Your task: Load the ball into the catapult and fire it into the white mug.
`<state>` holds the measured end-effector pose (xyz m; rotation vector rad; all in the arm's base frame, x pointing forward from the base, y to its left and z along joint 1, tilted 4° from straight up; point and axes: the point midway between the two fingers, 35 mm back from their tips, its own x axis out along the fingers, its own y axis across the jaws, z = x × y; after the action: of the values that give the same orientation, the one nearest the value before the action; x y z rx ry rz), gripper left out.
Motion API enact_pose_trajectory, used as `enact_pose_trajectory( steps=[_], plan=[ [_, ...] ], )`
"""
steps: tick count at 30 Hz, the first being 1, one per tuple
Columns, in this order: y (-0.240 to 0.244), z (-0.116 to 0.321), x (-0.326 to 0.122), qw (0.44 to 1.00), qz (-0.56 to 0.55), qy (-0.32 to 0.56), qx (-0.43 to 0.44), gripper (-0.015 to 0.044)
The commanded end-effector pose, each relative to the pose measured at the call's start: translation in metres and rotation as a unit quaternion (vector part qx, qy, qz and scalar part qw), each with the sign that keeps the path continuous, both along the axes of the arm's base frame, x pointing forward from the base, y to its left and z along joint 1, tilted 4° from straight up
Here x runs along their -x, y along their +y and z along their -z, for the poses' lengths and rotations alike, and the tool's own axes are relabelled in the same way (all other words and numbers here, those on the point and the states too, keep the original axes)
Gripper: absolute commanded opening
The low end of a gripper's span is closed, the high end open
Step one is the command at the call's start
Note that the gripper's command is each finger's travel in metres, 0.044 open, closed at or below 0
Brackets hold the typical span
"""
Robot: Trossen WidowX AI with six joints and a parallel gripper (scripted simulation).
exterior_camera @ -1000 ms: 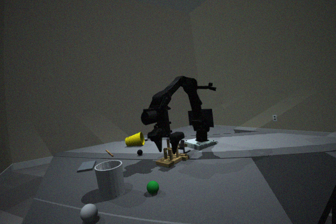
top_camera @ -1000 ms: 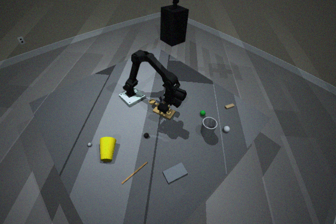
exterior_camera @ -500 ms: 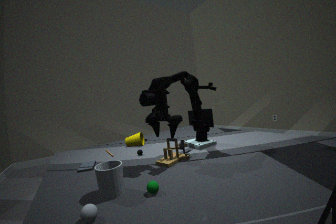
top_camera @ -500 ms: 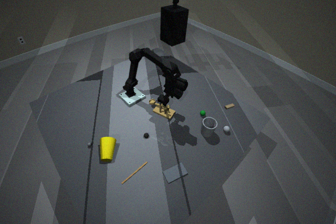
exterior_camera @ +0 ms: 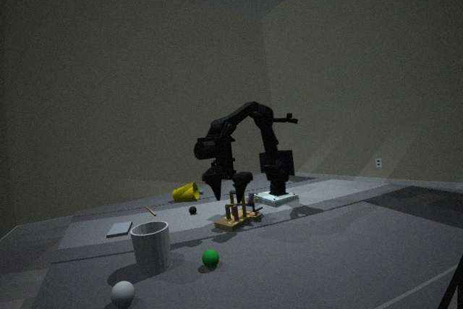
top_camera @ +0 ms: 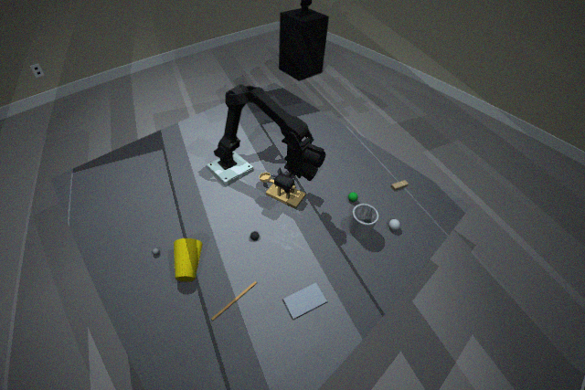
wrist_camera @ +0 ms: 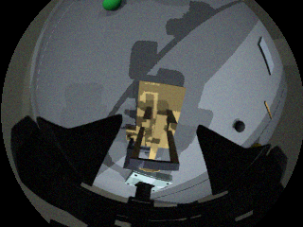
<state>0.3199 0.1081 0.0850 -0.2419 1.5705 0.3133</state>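
- Top view: gripper (top_camera: 286, 182) (exterior_camera: 228, 201) (wrist_camera: 161, 124) over the wooden catapult (top_camera: 297, 197) (exterior_camera: 224, 223) (wrist_camera: 163, 92), presumably placed there to turn or shift it for aim. Launch cup (top_camera: 265, 176) lies toward the arm's base, so a shot would probably travel outward to the white mug (top_camera: 365, 214) (exterior_camera: 151, 245). No ball seen in the cup. Grey ball (top_camera: 155, 251) (exterior_camera: 201, 192) well apart.
- Exterior view: mug upright, mouth up, ready to catch. Green ball (exterior_camera: 210, 258) (top_camera: 353, 196) (wrist_camera: 112, 4) and white ball (exterior_camera: 122, 292) (top_camera: 394, 224) lie near it; dark ball (exterior_camera: 192, 210) (top_camera: 254, 236) (wrist_camera: 239, 126) farther off. Which is meant for loading: cannot tell.
- Wrist view: pincer spread nearly fully, nothing gripped; fingertips stand either side of the catapult. Judgement: wide spread gives clearance; closing unevenly might spoil the aim.
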Motion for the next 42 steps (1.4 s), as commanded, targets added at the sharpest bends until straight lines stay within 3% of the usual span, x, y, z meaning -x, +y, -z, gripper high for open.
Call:
enact_pose_trajectory(
  steps=[1,34,42],
  plan=[
    [0.0,0.009,0.002,1.0,0.003,0.006,0.0,0.044],
    [0.001,0.052,0.004,1.0,0.003,0.006,0.0,0.044],
    [0.001,0.049,0.003,1.0,0.0,0.001,0.0,0.023]
  ],
)
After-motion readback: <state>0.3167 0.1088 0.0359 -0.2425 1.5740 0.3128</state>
